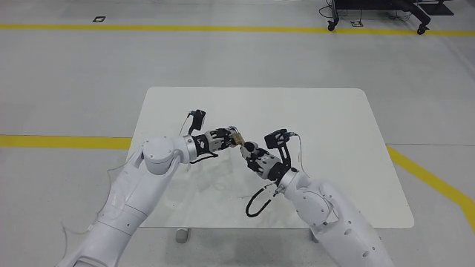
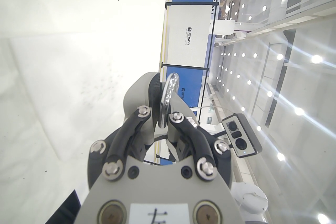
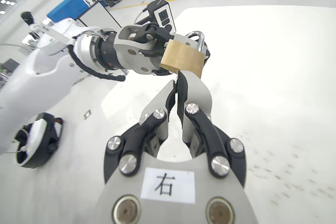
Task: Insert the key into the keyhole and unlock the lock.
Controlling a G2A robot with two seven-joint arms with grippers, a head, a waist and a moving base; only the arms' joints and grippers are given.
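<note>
Left gripper (image 2: 168, 101) clamped on brass padlock with silver shackle (image 3: 183, 58), held in air over near-middle of white table (image 1: 334, 119), shackle edge-on between its fingers. Right gripper (image 3: 179, 81) pinched nearly closed, fingertips touching padlock's bottom edge. Key itself hidden, cannot tell if it sits between pads. Both arms meet above table.

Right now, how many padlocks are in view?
1. The brass padlock is held above the table in the left end effector, with the right end effector shut at the end opposite its shackle. Nothing in view could hide another.
</note>
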